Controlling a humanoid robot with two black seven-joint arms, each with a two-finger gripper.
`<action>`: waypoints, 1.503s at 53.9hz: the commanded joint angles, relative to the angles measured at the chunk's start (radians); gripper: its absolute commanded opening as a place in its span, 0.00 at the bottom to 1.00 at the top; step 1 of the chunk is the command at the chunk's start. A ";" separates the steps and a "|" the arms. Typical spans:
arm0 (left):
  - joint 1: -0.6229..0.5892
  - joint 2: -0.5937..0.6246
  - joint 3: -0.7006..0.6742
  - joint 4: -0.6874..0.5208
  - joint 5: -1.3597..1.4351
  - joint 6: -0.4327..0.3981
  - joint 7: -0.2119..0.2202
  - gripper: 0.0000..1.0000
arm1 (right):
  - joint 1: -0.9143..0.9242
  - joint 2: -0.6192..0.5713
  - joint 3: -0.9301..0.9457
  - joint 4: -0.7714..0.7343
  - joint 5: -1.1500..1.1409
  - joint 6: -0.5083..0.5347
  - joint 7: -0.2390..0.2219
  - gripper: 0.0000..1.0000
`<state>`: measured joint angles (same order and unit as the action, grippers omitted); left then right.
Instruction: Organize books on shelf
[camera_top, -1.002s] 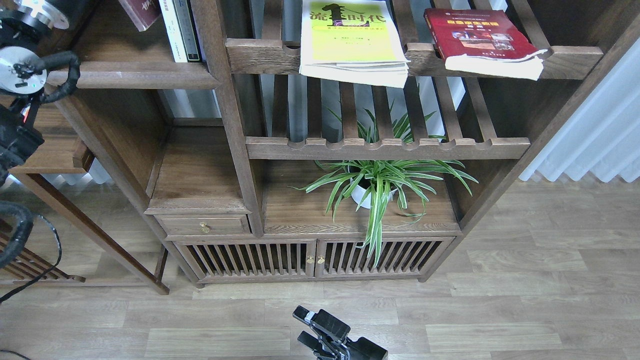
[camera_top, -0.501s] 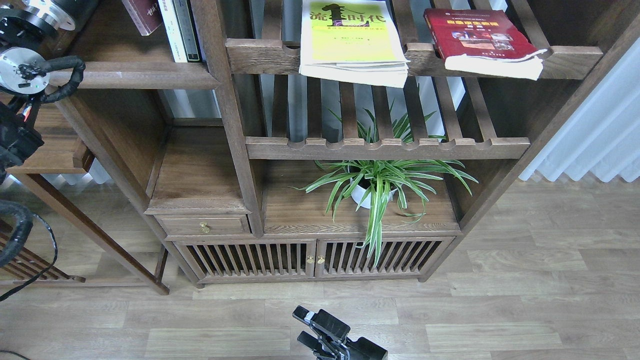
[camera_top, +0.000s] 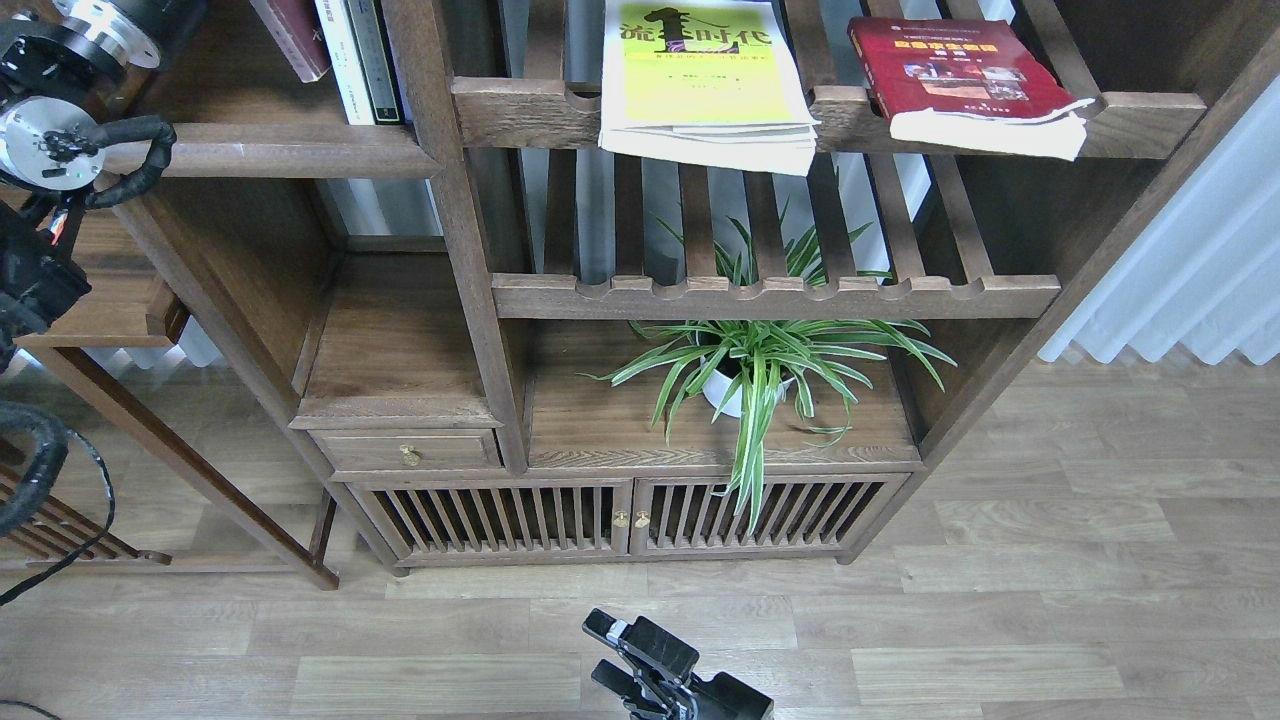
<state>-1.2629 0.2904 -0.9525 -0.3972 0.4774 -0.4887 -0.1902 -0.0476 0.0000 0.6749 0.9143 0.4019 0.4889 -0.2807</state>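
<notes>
Right gripper (camera_top: 612, 655), fingers apart and empty, was seen well below the shelf (camera_top: 270, 150), where the maroon book (camera_top: 297, 35) was leaned against the white book (camera_top: 345, 60) and could be toppled forward if nudged or left unsupported.

Yellow-green book (camera_top: 700, 85) cover shows large black characters "流" and "时代"; the neighbouring red book's (camera_top: 955, 75) yellow title is unreadable.
</notes>
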 joint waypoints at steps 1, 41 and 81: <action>-0.012 -0.001 0.001 0.000 0.000 0.000 0.000 0.92 | 0.000 0.000 -0.002 0.000 0.000 0.000 0.000 0.99; 0.108 0.095 -0.023 -0.267 -0.010 0.000 -0.008 1.00 | -0.006 0.000 0.000 0.000 -0.002 0.000 0.000 0.99; 0.255 0.064 -0.213 -0.453 -0.069 0.000 -0.080 1.00 | -0.009 0.000 -0.002 0.000 -0.002 0.000 0.000 0.99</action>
<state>-1.0432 0.3686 -1.1324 -0.8176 0.4262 -0.4887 -0.2630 -0.0563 0.0000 0.6735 0.9143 0.4004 0.4884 -0.2807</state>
